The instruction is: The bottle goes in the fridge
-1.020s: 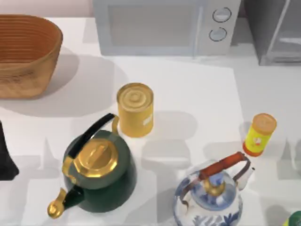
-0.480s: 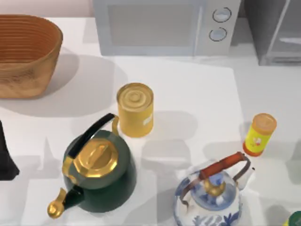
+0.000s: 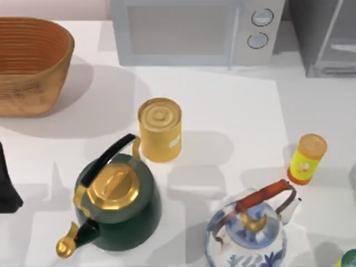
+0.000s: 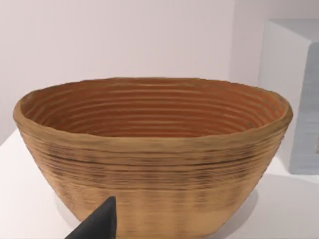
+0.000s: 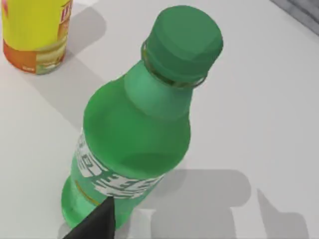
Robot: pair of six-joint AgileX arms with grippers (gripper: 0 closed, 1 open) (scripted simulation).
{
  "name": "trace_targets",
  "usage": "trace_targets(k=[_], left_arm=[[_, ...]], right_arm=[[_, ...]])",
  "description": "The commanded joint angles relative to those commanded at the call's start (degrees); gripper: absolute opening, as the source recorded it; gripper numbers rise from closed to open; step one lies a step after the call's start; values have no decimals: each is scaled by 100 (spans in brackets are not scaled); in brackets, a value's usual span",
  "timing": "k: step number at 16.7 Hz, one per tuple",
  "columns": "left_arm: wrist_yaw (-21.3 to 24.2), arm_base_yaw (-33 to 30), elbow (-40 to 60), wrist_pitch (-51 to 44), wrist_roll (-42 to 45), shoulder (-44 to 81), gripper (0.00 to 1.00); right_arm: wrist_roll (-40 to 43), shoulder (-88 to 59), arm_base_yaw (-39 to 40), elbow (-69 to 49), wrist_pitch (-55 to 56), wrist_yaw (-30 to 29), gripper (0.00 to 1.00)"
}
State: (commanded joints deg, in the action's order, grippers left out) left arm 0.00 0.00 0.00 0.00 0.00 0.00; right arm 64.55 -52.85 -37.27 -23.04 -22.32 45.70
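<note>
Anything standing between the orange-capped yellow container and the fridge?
No. In the top view the white table is bare between the yellow container and the fridge.

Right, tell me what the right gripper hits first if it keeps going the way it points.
Most likely the green bottle: it stands upright on the white table directly ahead in the right wrist view, beyond a dark fingertip. How near is unclear.

Little of the AgileX body is on show. The left arm [image 3: 6,186] appears in the top view as a matte black, angular wedge with flat facets and no visible markings. In each wrist view one dark charcoal, tapering finger tip shows: left claw [image 4: 97,224], right claw [image 5: 94,223], plain and smooth-surfaced.
</note>
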Motion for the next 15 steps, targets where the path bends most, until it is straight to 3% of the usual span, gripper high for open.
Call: trace_targets(k=[4,8,15], left_arm=[[0,0,0,0,0,0,100],[0,0,0,0,0,0,100],[0,0,0,0,0,0,100]], right_arm=[[1857,-2030,-560,-250,-536,1416,100],[2824,-3360,-884,-312,-814,2418,100],[3069,-3696,-954,-293,-872,2694,100]])
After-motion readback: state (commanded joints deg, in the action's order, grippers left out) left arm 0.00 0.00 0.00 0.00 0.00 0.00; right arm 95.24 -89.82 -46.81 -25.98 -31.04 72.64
